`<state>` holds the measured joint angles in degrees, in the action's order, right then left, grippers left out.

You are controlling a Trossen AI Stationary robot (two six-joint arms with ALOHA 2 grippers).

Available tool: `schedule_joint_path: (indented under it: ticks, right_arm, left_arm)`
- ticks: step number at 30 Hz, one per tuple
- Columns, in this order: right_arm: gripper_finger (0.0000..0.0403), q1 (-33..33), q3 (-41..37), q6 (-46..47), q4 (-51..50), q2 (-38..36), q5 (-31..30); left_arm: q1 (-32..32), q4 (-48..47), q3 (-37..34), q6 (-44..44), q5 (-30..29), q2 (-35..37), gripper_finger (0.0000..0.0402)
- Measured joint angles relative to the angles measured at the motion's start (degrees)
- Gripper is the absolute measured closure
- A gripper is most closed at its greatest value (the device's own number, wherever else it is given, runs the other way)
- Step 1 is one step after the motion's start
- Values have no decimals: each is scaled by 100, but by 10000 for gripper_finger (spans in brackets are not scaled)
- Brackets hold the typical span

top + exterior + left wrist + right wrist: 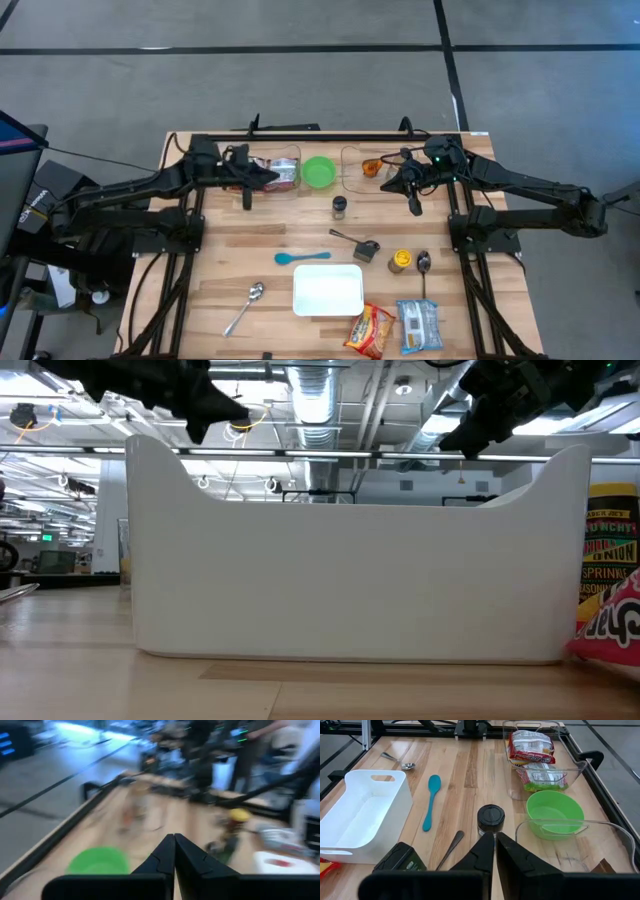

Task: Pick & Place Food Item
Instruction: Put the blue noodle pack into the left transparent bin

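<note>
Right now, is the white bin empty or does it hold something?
Empty. The right wrist view looks into the white bin and shows only its bare floor; the high view agrees.

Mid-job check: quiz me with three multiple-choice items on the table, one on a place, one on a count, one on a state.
1. The green bowl sits:
A. between the two clear containers
B. inside the white bin
C. beside the metal spoons

2. Metal spoons on the table:
A. one
B. three
C. four

3. The white bin is:
A. full of snack bags
B. tipped over
C. empty

Answers:
1 A, the high view shows it between the left clear container and right clear container.
2 B, one spoon lower left, another spoon right, a third in the middle.
3 C, bare white floor.
</note>
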<state>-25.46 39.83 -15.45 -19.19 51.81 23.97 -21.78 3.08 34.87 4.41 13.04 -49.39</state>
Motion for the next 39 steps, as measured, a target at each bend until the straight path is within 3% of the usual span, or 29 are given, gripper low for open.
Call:
schedule_joint_path:
  ticks: [8, 22, 29, 33, 39]
  right_arm:
    - [390, -1, 0, 1, 0, 2, 1]
    - [390, -1, 1, 0, 0, 0, 1]
    - [390, 0, 1, 1, -1, 1, 0]
    - [390, -1, 0, -1, -1, 0, 0]
    - [390, -1, 1, 1, -1, 1, 1]
  left_arm:
    - [710, 130, 0, 48, 71, -37, 401]
    - [3083, 178, 0, 56, 78, -512, 401]
    - [3882, 572, 0, 43, 41, -816, 401]
    - [4022, 642, 0, 35, -241, -903, 401]
    - [4023, 635, -1, 32, -1275, -927, 402]
